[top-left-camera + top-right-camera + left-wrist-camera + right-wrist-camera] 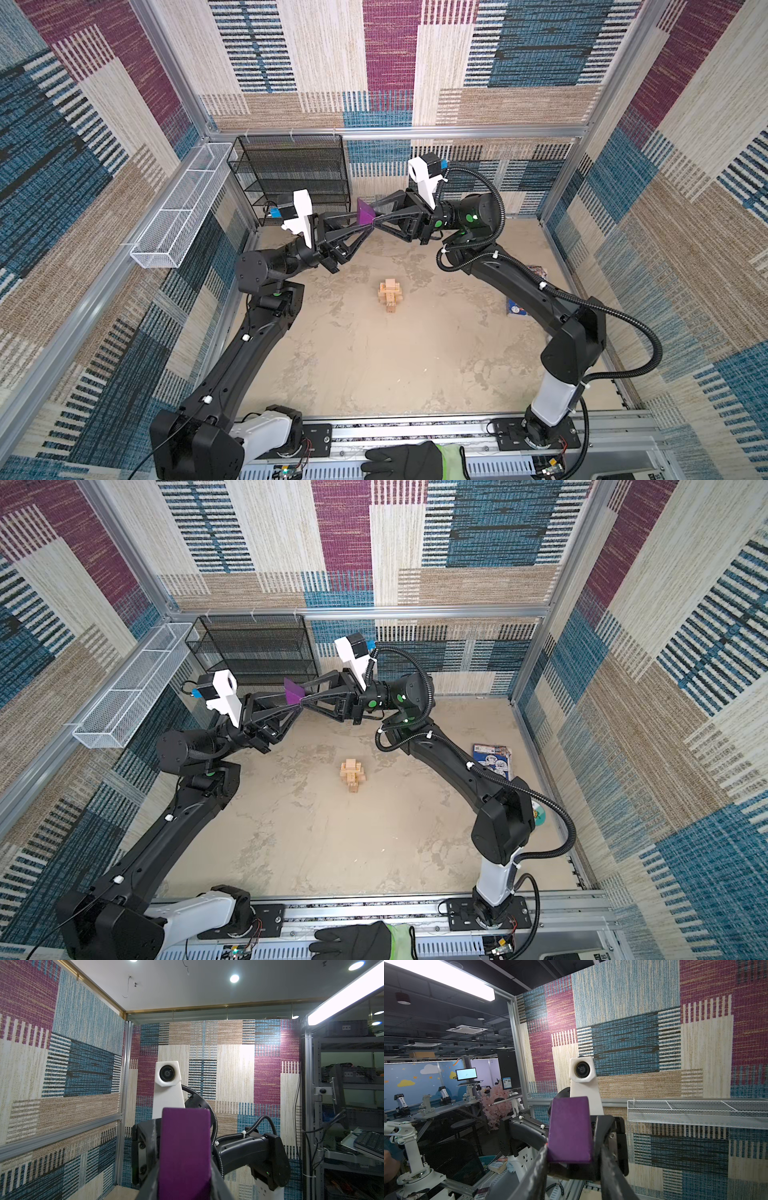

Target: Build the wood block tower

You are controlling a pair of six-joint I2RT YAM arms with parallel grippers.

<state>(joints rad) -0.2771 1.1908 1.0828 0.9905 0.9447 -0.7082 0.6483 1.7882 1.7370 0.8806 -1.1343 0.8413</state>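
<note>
The purple wedge (366, 211) (293, 691) hangs high over the back of the table, held from both sides. My left gripper (362, 220) (185, 1178) is shut on it from the left; the wedge (185, 1147) fills the space between its jaws. My right gripper (376, 214) (571, 1159) meets it from the right, with its jaws closed against the sides of the wedge (570, 1132). Below and nearer the front, the tower (390, 293) (352, 773) of pale wood blocks laid crosswise stands alone mid-table, with no gripper near it.
A black mesh rack (291, 174) stands at the back left, and a white wire basket (183, 208) hangs on the left wall. A blue booklet (492, 758) and a green-white jar lid (538, 812) lie at the right edge. An empty glove (407, 459) rests on the front rail.
</note>
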